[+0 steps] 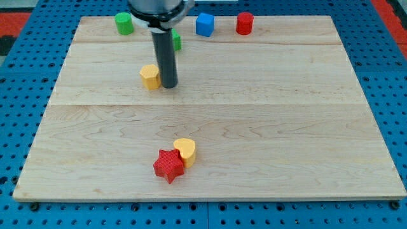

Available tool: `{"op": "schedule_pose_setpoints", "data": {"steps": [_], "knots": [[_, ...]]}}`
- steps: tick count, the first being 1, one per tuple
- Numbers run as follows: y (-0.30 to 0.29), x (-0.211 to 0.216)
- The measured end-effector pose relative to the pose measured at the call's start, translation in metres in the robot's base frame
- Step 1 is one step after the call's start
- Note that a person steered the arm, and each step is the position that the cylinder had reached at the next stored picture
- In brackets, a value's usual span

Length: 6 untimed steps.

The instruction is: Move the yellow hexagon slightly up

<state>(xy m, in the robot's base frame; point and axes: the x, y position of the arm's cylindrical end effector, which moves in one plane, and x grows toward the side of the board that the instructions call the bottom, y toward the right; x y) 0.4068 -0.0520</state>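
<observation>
yellow hexagon (150,76) against my tip (169,86)

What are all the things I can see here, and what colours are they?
Wooden board: one, pale wood, fills most of the view.
Pegboard: one, blue with holes, under and around the board.
Yellow hexagon: one, yellow, upper left of centre.
Yellow heart: one, yellow, near the view's bottom, touching the red star.
Red star: one, red, lower left of the heart.
Green cylinder: one, green, view's top left.
Green block: one, green, mostly hidden behind the rod, shape unclear.
Blue block: one, blue, view's top.
Red cylinder: one, red, view's top, right of the blue block.
My tip: one, dark rod end, right beside the yellow hexagon on its right.
</observation>
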Motion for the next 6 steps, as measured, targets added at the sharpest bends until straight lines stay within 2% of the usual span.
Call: {"op": "schedule_pose_setpoints", "data": {"steps": [1, 2, 3, 4, 5, 6], "knots": [[0.013, 0.067], [-0.027, 0.076], [-0.02, 0.063], [-0.029, 0.031], [-0.055, 0.034], [-0.074, -0.006]]}}
